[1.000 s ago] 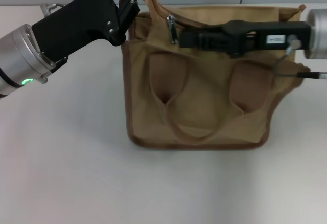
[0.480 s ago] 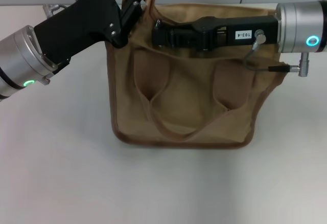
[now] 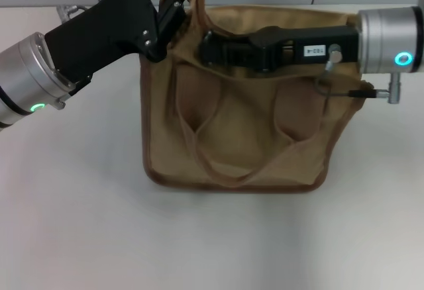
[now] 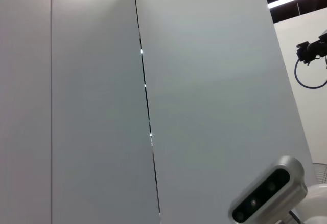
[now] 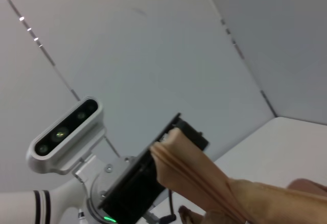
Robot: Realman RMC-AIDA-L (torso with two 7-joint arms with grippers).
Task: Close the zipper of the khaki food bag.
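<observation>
1. Worktop [image 3: 79, 224] carries the bag [image 3: 232, 138], which lies flat with its top edge at the far side and its handles flopped toward the robot.

2. At the left, the left gripper [image 3: 173, 2] has its jaws clenched on the bag's far-left top corner, where the fabric rises in a peak. I judge this grip is there to anchor that end (so the bag resists a pull along its edge).

3. The right wrist view shows that pinched corner from the other side: a fold of khaki cloth against the black left gripper.

4. Along the top edge, the zipper [image 3: 318, 22] runs across the bag; its pull tab is hidden under the right arm.

5. The right gripper [image 3: 207, 46] reaches in from the right, lying over the top edge with its tip near the left corner. Whether its jaws hold the tab I cannot tell.

6. With that tip so close to the held corner, the closing looks barely begun, though the track under the arm is unseen.
</observation>
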